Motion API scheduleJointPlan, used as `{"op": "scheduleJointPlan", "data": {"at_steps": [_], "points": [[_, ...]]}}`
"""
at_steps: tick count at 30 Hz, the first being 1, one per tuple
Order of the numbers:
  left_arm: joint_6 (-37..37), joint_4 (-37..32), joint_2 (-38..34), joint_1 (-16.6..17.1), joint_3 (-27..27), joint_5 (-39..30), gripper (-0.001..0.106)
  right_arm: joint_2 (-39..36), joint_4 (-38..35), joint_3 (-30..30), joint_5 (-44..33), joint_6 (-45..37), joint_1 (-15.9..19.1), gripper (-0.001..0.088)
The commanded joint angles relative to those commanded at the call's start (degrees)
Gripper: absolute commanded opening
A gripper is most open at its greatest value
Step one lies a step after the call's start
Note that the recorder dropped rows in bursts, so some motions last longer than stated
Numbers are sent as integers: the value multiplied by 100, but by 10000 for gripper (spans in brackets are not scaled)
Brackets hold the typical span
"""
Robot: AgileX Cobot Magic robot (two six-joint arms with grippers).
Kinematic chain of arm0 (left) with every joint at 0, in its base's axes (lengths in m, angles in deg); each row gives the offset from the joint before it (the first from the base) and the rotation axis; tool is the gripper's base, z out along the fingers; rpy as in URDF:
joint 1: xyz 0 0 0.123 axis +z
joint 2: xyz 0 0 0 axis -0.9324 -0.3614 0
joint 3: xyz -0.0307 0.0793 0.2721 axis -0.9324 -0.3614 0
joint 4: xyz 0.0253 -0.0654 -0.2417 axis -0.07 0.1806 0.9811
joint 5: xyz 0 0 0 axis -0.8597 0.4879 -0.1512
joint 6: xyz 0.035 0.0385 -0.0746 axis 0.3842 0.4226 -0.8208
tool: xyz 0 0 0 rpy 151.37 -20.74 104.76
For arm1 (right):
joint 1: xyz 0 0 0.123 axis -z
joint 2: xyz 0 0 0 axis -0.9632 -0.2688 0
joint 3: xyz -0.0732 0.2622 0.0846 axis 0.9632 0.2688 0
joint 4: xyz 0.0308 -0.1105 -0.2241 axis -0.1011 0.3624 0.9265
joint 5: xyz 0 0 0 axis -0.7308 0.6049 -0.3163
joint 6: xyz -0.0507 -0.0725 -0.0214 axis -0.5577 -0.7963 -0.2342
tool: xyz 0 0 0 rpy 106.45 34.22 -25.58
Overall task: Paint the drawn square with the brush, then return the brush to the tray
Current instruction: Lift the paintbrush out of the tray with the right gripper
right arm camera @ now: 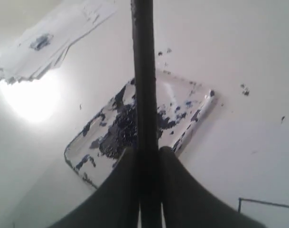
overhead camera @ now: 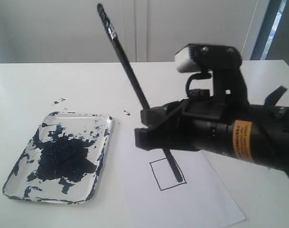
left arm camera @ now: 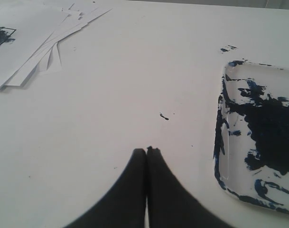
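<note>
**A:** Where do things stand?

**B:** The right claw (overhead camera: 151,126) is pinching the brush (overhead camera: 123,52) on the lower part of its handle. The stick leans back toward the far-left corner of the tabletop (overhead camera: 30,85). Its tip is up in the air, well above the sheet (overhead camera: 206,204), and only the handle end shows over the drawn square (overhead camera: 161,173). Inside the outline I see only white.

**A:** So the border is the first worry?

**B:** I'd say so. Once the tip comes down near the line, a stroke in the wrong direction would put paint outside the square.

**A:** And the sheet?

**B:** Nothing pins it. It lies loose by the near edge of the tabletop, just beside the tray. A firm drag could slide or wrinkle it and shift the square under the tip.

**A:** Is the grip sound?

**B:** It's a thin handle with a lot of length above the pinch. Pressure at the tip might swivel it between the fingers, and then the strokes would wander.

**A:** Can the other arm help?

**B:** The left claw (left arm camera: 146,153) has its fingers pressed together on nothing, over bare tabletop near the tray. It isn't placed to steady the paper.

**A:** What about the return?

**B:** The tray is shallow and the brush is long. Set down carelessly, the brush could roll over the low rim, or drip and add to the dark specks (overhead camera: 127,113) on the tabletop.
</note>
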Motion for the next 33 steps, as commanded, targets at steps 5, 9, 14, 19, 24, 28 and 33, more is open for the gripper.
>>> {"op": "scheduleJointPlan", "data": {"at_steps": [5, 9, 14, 19, 24, 28, 33], "points": [[0, 0, 0, 0, 0, 0, 0, 442, 0, 0, -727, -773, 0, 0], [0, 0, 0, 0, 0, 0, 0, 603, -1505, 0, -1319, -2435, 0, 0], [0, 0, 0, 0, 0, 0, 0, 844, -3968, 0, -2648, -5136, 0, 0], [0, 0, 0, 0, 0, 0, 0, 970, -5039, -207, -2854, -6024, 0, 0], [0, 0, 0, 0, 0, 0, 0, 970, -6555, -561, -3642, -7783, 0, 0], [0, 0, 0, 0, 0, 0, 0, 970, -7356, -936, -4675, -8616, 0, 0], [0, 0, 0, 0, 0, 0, 0, 949, -7822, -1441, -6199, -9201, 0, 0]]}}
